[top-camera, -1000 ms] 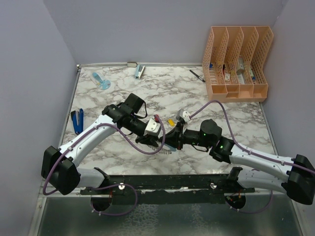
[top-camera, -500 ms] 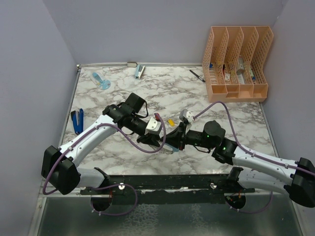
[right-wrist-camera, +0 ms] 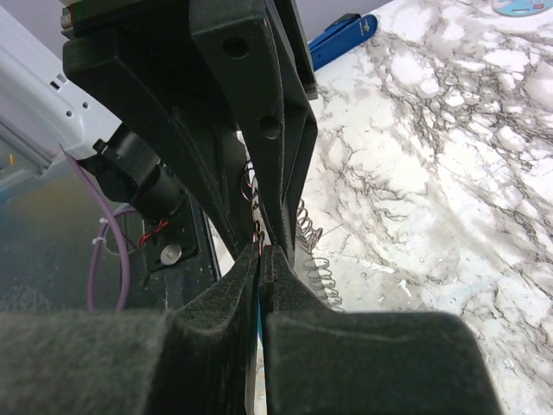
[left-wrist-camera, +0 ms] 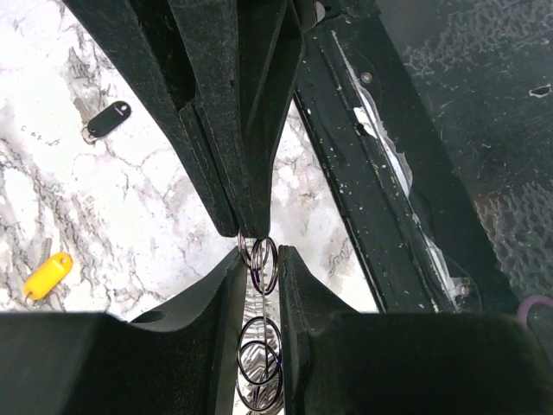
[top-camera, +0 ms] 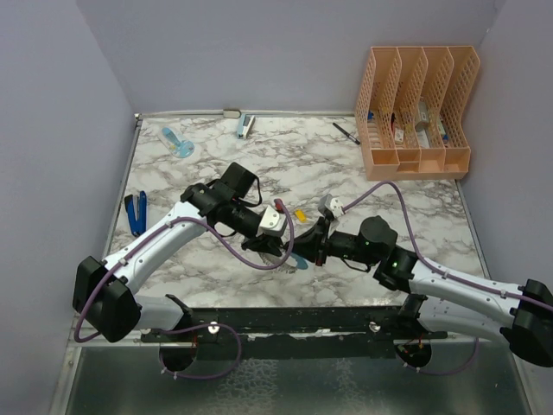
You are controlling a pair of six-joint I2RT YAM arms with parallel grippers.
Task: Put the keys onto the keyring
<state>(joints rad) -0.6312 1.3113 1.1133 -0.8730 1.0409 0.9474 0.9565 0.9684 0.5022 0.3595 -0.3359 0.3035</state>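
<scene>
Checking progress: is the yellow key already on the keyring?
No, the yellow key lies loose on the marble table, apart from the keyring held in the left gripper.

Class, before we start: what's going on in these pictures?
The left claw grips the keyring. The shut right claw meets it tip to tip and seems to pinch one of its loops. The yellow key and the black key lie loose on the table, neither on the ring yet.
</scene>
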